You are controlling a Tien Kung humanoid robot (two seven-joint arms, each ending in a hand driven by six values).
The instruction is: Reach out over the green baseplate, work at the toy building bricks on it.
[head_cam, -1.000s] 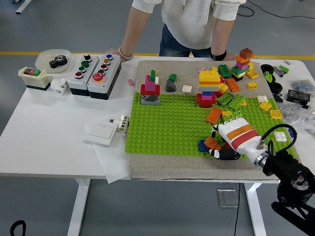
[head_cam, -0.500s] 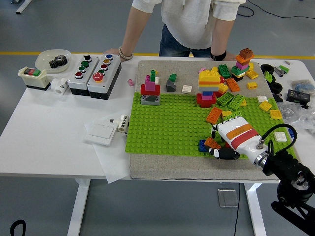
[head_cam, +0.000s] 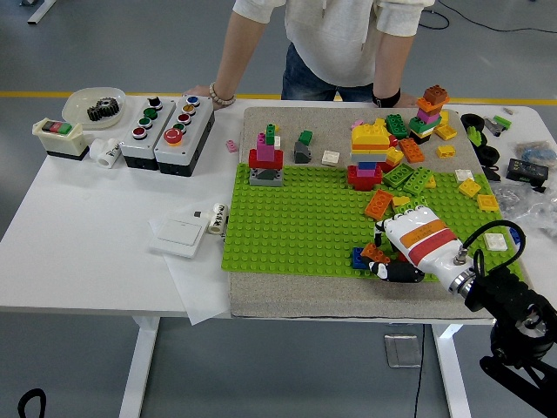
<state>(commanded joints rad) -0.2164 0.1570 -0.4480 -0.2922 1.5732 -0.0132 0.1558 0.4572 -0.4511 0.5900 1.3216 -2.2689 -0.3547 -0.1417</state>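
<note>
— Where's your hand?

— My right hand (head_cam: 416, 244) lies low over the near right part of the green baseplate (head_cam: 296, 218), fingers (head_cam: 393, 272) curled down around an orange brick (head_cam: 375, 253) at the plate's near edge. A blue brick (head_cam: 358, 257) sits just left of it, touching the orange one. My left arm isn't in sight.

— You've got hold of the orange one?

— It looks that way — the thumb lies under it and the other fingers close over it from behind.

— The rest of the bricks?

— A red, pink and green stack (head_cam: 266, 157) stands at the baseplate's far left. A yellow and red tower (head_cam: 369, 152) stands near the middle of the far edge, loose bricks scattered around it. The baseplate itself lies on a grey mat (head_cam: 287, 300) on the tabletop (head_cam: 78, 235).

— Anyone opposite?

— A person stands at the far side — one hand (head_cam: 209, 92) rests on the tabletop's edge, left of the mat.
</note>
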